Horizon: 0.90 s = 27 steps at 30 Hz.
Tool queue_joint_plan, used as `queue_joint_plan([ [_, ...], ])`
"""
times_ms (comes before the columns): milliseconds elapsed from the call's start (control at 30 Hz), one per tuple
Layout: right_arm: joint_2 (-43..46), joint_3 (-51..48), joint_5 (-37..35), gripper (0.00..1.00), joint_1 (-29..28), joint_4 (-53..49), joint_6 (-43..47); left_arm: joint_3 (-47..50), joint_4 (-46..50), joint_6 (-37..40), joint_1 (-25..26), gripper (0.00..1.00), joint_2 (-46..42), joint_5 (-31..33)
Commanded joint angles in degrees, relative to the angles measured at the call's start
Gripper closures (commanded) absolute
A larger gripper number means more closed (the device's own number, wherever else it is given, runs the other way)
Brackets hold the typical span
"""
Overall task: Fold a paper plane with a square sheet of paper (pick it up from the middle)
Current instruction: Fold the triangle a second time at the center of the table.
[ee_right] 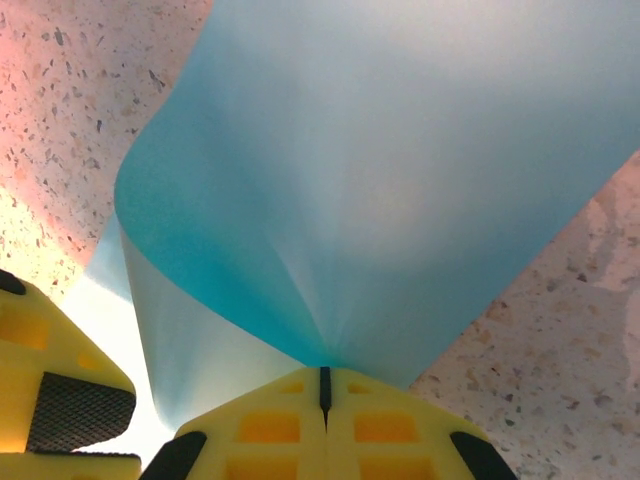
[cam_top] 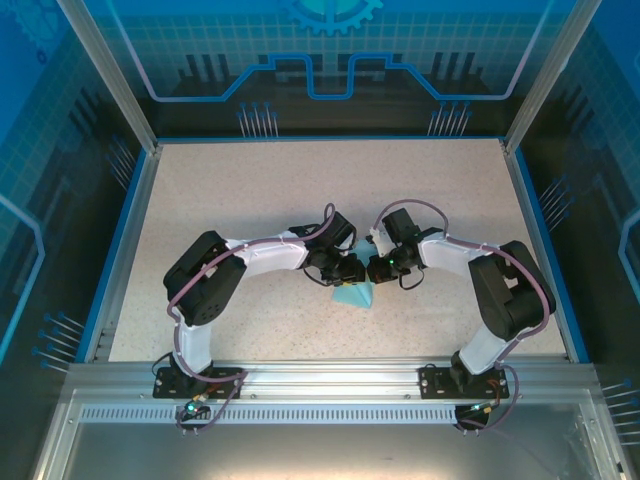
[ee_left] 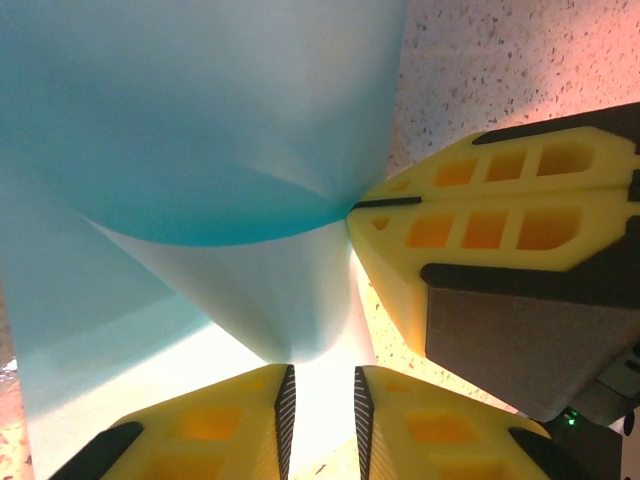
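The right gripper [ee_right: 322,385] squeezes the square sheet of paper [ee_right: 380,180] tight so it bends. The left gripper [ee_left: 320,400] has its jaws slightly apart just short of its fold.

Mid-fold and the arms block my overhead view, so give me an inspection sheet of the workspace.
Surface: speckled beige tabletop, flat.
Job's things: light-blue square sheet of paper, bowed up between the grippers, no plane shape yet.
Clutter: nothing seen.
Grippers: right gripper shut on the sheet; left gripper with jaws apart, nothing between them.
Cables: cables loop along both arms, off the sheet.
Surroundings: blue-edged enclosure with clear panels.
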<state>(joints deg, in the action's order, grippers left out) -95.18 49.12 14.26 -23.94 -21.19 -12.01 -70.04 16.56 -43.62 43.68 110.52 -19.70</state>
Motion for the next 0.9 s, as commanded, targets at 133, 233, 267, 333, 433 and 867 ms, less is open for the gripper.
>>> queue_joint_plan([
  [133, -0.88, -0.52, -0.11, 0.98, 0.92, -0.59, -0.82, -2.0, -1.59, -0.94, 0.27, 0.73, -0.93, 0.98],
  [233, -0.93, -0.6, -0.09, 0.98, 0.92, -0.43, -0.82, -2.03, -2.66, -1.39, 0.25, 0.73, -0.74, 0.68],
  [267, -0.97, -0.63, 0.01, 0.98, 0.92, -0.35, -0.82, -1.84, -3.03, -1.48, 0.18, 0.73, -0.83, 0.55],
  [333, -0.91, -0.77, -0.03, 0.98, 0.92, -0.36, -0.91, -1.34, -4.23, -2.06, 0.1, 0.73, -1.14, 0.25],
  [433, -0.63, -1.15, -0.02, 0.98, 0.92, -0.17, -1.09, -0.65, -5.26, -2.87, -0.23, 0.73, -0.89, 0.19],
  [867, -0.46, -0.9, 0.18, 0.98, 0.96, 0.1, -0.95, 2.25, -7.54, -4.99, -1.14, 0.75, 1.79, 0.68],
])
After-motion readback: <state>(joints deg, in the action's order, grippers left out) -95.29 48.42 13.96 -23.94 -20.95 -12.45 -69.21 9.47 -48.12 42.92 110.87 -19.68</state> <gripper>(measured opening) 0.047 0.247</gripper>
